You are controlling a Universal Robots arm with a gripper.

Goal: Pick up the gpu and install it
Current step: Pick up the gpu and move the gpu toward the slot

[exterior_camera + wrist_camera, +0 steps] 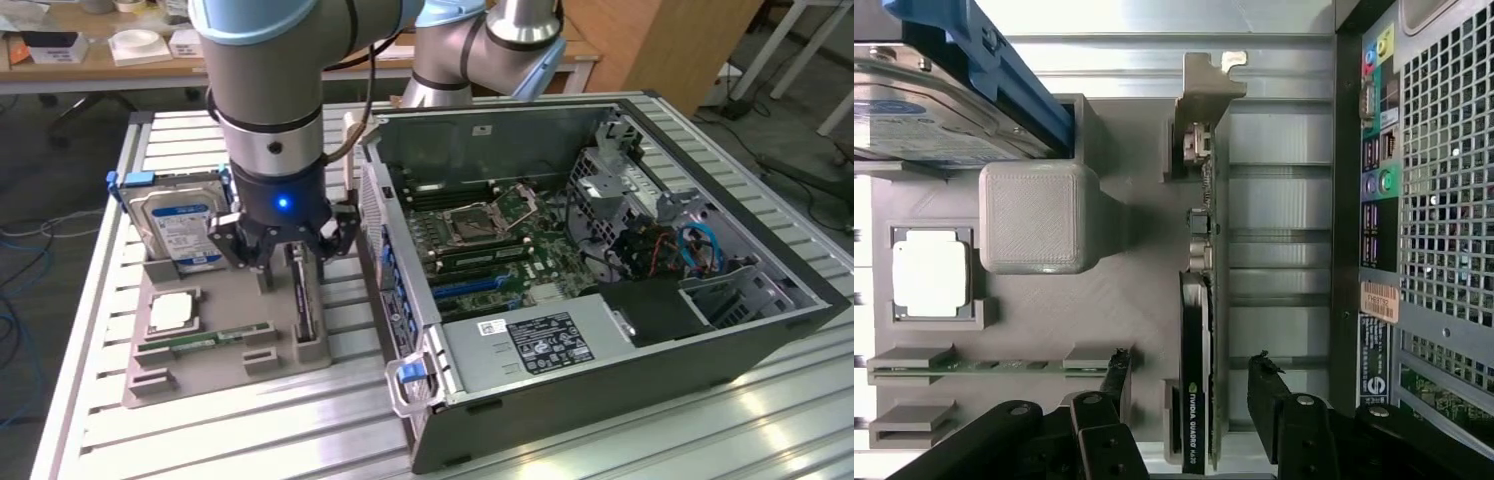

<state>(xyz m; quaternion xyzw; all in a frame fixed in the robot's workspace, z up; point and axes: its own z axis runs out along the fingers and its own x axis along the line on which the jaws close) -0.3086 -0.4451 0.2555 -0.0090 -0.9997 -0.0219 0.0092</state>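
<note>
Bright, even light falls from overhead. The slatted table (787,420) throws back pale glare near the front, and the processor (929,278) burns almost white in the wrist view. Inside the computer case (601,395) it turns shadowy. The gpu (1195,390) stays dark, a soft shadow lies beside the grey block (1039,215), and a blue light (282,205) glows on the arm

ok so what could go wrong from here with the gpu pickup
The open pincer straddles the gpu, which stands edge-on in the grey holder; an off-centre close may tilt or jam it. The computer case sits close beside the card, so a lifted card or a finger could clip it.
</note>
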